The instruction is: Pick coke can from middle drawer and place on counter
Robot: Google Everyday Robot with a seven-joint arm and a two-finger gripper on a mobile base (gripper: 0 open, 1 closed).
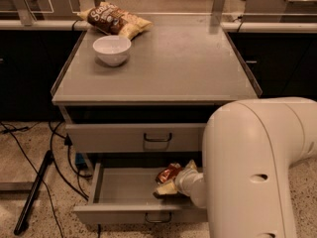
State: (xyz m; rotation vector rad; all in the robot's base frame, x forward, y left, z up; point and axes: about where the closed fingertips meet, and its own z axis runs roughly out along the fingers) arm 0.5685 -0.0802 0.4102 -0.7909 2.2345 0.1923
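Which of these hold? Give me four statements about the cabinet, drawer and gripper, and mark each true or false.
1. The middle drawer is pulled open. True.
2. The coke can stands on the counter. False: it is inside the open drawer, by the gripper.
3. A white bowl sits on the counter. True.
4. The chip bag lies in the drawer. False: it lies on the counter, behind the bowl.

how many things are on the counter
2: a chip bag at back left of the counter, a bowl just in front of it. The gripper is down in the open drawer, by the can.
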